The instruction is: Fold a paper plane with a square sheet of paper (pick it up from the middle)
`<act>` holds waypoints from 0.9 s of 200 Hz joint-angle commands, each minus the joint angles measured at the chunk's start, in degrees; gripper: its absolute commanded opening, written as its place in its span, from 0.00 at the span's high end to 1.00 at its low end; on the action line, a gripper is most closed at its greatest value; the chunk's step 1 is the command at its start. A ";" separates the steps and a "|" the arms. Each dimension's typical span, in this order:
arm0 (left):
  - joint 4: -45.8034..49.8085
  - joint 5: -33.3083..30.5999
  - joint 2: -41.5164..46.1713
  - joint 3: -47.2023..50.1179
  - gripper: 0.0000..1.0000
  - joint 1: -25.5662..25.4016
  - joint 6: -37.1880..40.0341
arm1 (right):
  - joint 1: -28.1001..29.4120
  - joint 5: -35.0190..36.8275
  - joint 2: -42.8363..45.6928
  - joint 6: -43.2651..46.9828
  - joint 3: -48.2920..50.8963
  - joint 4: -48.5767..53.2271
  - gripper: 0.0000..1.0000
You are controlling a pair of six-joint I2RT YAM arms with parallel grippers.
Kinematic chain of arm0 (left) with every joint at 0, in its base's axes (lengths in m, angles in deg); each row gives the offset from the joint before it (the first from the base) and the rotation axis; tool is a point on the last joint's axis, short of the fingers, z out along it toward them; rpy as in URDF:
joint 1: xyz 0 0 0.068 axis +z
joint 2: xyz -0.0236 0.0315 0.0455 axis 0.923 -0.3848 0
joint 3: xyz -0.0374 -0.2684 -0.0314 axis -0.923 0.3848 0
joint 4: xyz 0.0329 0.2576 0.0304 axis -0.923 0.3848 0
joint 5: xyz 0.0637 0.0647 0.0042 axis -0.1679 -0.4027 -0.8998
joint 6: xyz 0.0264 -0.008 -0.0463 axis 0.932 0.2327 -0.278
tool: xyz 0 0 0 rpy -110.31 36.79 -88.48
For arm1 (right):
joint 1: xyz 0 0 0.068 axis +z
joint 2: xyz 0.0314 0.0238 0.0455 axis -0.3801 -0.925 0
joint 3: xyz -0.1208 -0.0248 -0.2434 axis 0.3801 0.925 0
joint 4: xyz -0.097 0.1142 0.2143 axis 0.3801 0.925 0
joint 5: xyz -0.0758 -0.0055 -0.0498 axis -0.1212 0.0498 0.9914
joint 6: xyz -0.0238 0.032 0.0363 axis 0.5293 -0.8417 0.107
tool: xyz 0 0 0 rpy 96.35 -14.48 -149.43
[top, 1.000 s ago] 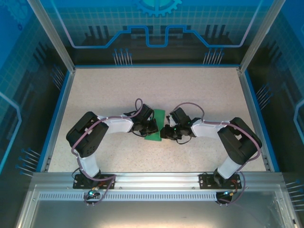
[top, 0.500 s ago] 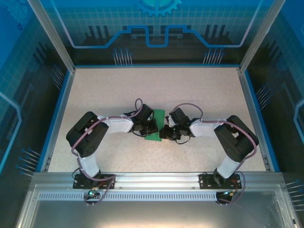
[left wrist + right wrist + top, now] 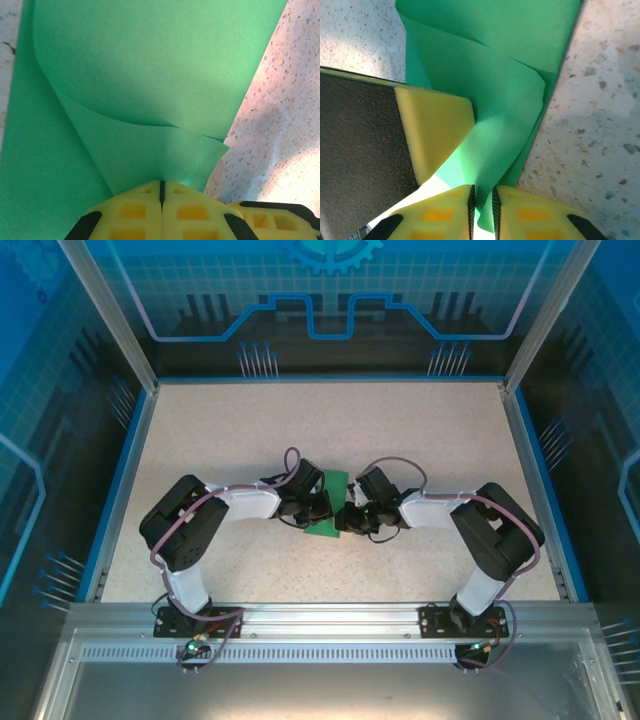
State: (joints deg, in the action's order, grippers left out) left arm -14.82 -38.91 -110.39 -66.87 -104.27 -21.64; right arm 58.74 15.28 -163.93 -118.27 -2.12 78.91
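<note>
Paper [image 3: 333, 486]: bright green and matte, it lies in the middle of the bench [image 3: 400, 430], between the two grippers, with part of it lifted off the surface.
Paper's shape, left wrist view: one layer lies flat on the bench. A broad flap curls up over it, and the flap's near end narrows to a corner at the fingertips.
Paper's shape, right wrist view: creased layers overlap. A raised fold runs down from them into the gap between the fingertips.
Left gripper [image 3: 161, 186]: closed on the paper. Its yellow fingers [image 3: 135, 210] meet along a hairline seam, with the flap's narrow end caught at their tips.
Right gripper [image 3: 482, 197]: partly open around the paper. Its yellow fingers [image 3: 530, 215] stand close together, and the raised green fold fills the slim gap between them.
Grippers together: they face each other across the paper, near one another. In the right wrist view, a black and yellow finger [image 3: 435, 125] of the left gripper sits just beside the right gripper, its yellow tip against the paper.
Bench: speckled beige, with soft shadows beside the paper.
Arms: the left arm [image 3: 190, 525] and right arm [image 3: 500, 530] rise from bases at the near edge. Their elbows point outward and their wrists turn in toward the centre.
Cables [image 3: 290, 455]: purple loops arch over each wrist.
Edging [image 3: 118, 490]: a blue border runs round the bench.
Rail [image 3: 320, 615]: an aluminium bar at the near edge carries both bases.
</note>
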 commanded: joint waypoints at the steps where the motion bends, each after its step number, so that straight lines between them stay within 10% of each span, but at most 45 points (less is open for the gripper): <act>1: 3.12 -2.28 -1.85 0.38 1.00 0.43 -0.26 | 1.11 -0.44 0.73 -0.91 0.38 -1.57 0.81; 180: 0.72 0.52 3.74 -2.17 0.85 1.55 1.94 | 0.26 3.45 -2.12 -0.37 -0.41 3.85 0.92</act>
State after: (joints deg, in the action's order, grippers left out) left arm -14.39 -38.86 -109.65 -67.57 -103.38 -21.20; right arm 58.72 17.44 -164.54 -119.05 -2.18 80.03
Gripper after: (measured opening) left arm 0.125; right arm 0.089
